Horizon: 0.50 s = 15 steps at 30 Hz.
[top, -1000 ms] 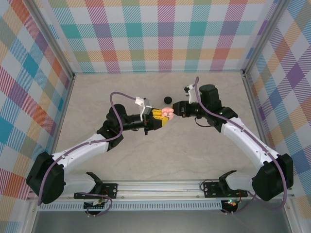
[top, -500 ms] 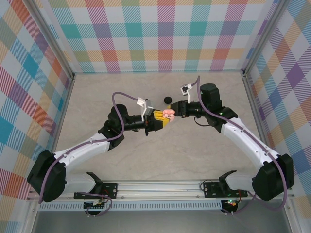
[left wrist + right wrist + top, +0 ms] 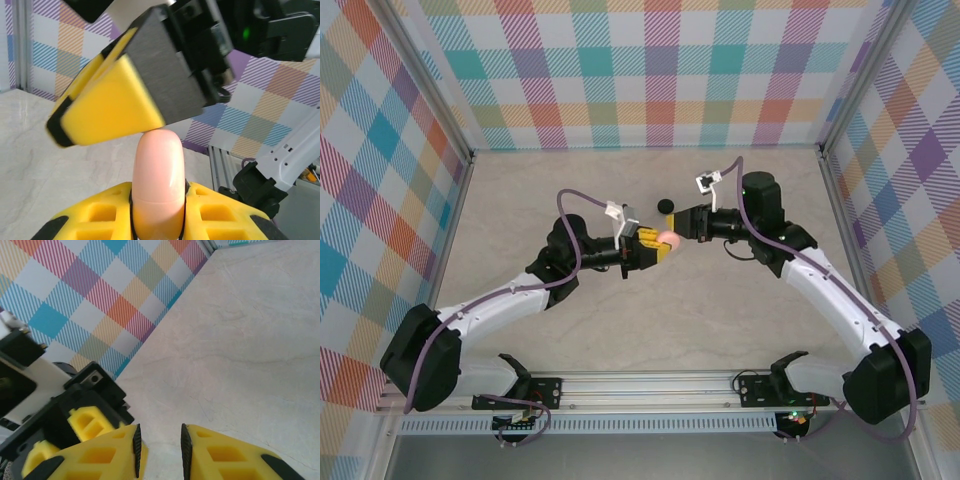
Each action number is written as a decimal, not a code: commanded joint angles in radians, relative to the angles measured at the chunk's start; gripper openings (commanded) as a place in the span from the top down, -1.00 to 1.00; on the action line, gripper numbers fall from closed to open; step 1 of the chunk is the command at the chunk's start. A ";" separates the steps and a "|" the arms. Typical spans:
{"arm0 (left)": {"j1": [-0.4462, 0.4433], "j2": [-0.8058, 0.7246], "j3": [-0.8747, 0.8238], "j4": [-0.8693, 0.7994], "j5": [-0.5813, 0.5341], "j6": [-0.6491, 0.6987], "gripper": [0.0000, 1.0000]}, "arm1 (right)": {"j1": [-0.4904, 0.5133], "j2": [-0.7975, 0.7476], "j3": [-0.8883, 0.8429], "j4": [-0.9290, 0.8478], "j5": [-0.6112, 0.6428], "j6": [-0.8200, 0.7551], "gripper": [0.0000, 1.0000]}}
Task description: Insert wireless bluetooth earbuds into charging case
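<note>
Closed charging case (image 3: 668,238).
The left gripper (image 3: 655,247) clamps the charging case over mid table (image 3: 570,330); its halves, spread a second ago, now meet. The right gripper (image 3: 159,442), fingers slightly apart and empty, touches its edge. A round black disc lies just beyond.

The charging case (image 3: 668,238) sits in the left gripper (image 3: 660,246) over the middle of the bench (image 3: 720,310). The right gripper (image 3: 683,227) is just right of it, and a round black disc lies behind.
</note>
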 commanded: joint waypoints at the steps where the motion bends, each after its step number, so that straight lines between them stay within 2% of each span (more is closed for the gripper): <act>1: -0.012 0.003 0.030 0.019 -0.020 -0.005 0.92 | 0.003 -0.020 -0.013 0.007 -0.008 -0.012 0.38; 7: -0.012 0.005 0.047 -0.048 -0.069 -0.002 0.92 | 0.003 -0.024 -0.010 -0.048 0.125 -0.016 0.38; 15: 0.000 0.036 0.070 -0.137 -0.177 -0.037 0.92 | 0.003 -0.026 0.008 -0.204 0.503 0.015 0.37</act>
